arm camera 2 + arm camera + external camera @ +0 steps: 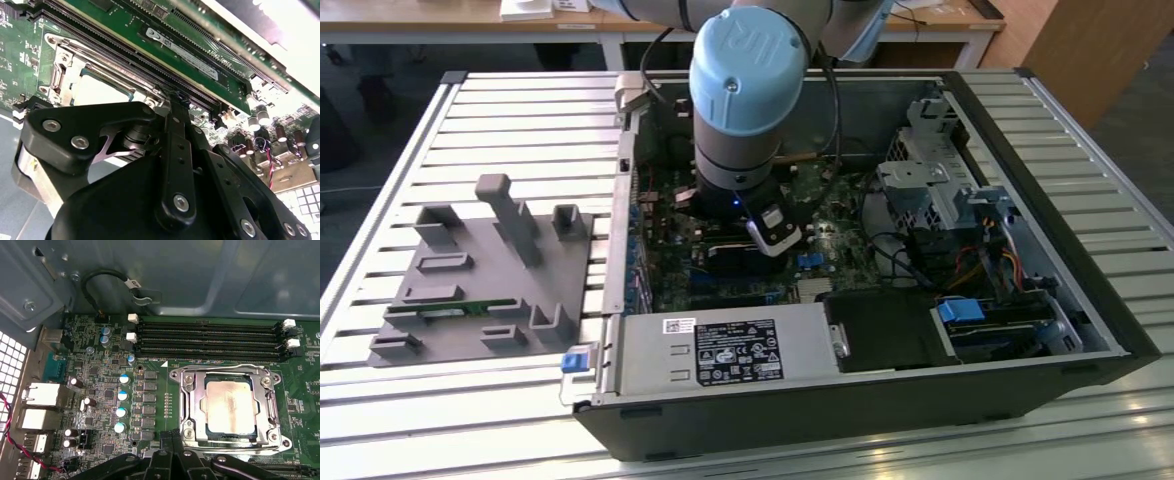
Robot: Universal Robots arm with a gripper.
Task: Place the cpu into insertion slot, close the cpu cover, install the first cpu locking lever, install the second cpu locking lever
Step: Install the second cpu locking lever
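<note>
In both wrist views the cpu [231,405] [97,90] lies flat in the insertion slot on the green board, its silver face showing. The cpu cover [191,405] [59,75], a silvery frame, is down around it and hides the slot's own frame. A thin wire lever [274,407] runs along one side of the cover. My gripper [172,436] [176,97] hangs just off the socket's edge, fingers pressed together with nothing seen between them. In the exterior view the gripper [769,238] is low inside the open computer case, over the board's middle.
Long black memory slots [210,337] run beside the socket, and a green memory module [185,50] stands in one. Capacitors [120,412] and rear ports [40,395] flank it. The case holds a power supply [720,350] and drive cage [934,170]. A grey fixture [480,270] rests beside it.
</note>
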